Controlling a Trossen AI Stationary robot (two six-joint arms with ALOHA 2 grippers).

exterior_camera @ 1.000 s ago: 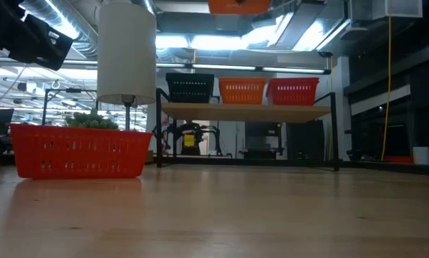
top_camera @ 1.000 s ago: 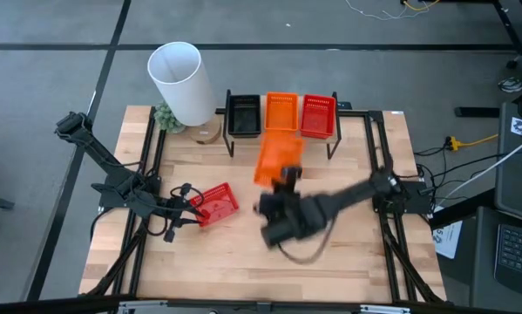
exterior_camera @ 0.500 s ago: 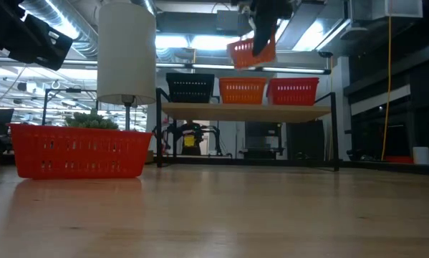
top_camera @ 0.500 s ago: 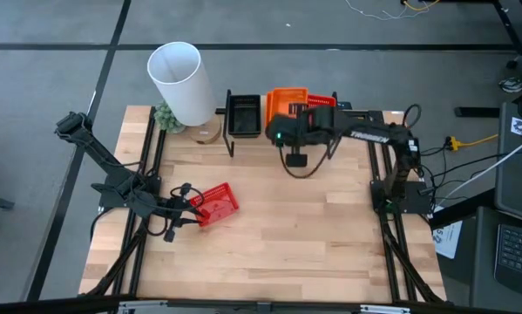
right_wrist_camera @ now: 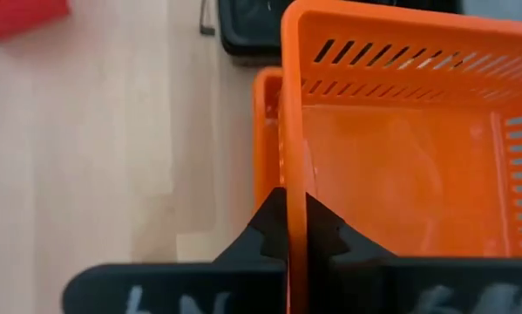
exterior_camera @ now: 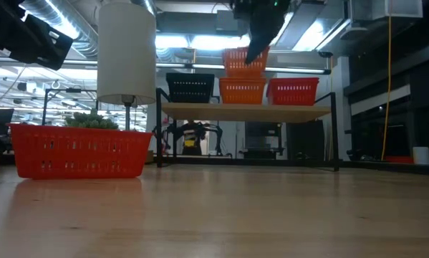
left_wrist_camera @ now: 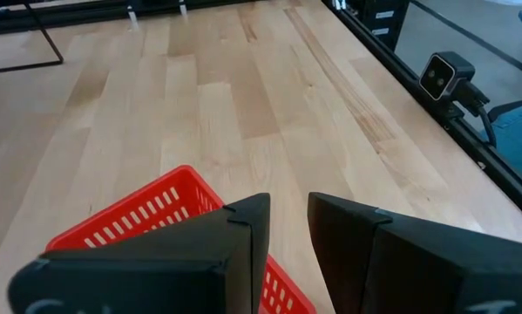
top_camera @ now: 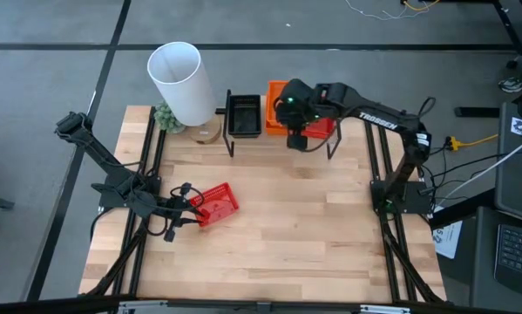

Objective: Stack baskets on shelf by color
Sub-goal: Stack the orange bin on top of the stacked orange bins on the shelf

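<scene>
On the shelf (exterior_camera: 246,111) at the table's far edge stand a black basket (top_camera: 243,115), an orange basket (exterior_camera: 243,92) and a red basket (top_camera: 320,120). My right gripper (right_wrist_camera: 294,208) is shut on a second orange basket (exterior_camera: 244,61), just above the shelf's orange one. Whether the two baskets touch I cannot tell. Another red basket (top_camera: 215,203) rests flat on the table at the left. My left gripper (left_wrist_camera: 288,202) is open over that basket's left end, and table shows between its fingertips. Whether it touches the basket I cannot tell. My right gripper pinches the held orange basket's near end wall at its rim (right_wrist_camera: 293,179), one finger inside the basket and one outside. The fingers (exterior_camera: 259,44) come slanting down from above on the near side. The basket hangs about level, open side up, over the shelf's orange basket.
A tall white cylinder (top_camera: 180,80) with a small green plant (top_camera: 166,117) at its foot stands at the table's far left, beside the shelf. The wide middle and near part of the wooden tabletop (top_camera: 278,235) is bare.
My right gripper has carried the orange basket from the table's middle toward the far edge, turning as it went. It now hangs over the shelf. The basket was tilted half a second ago. It has since levelled out and come down over the shelf's orange basket.
</scene>
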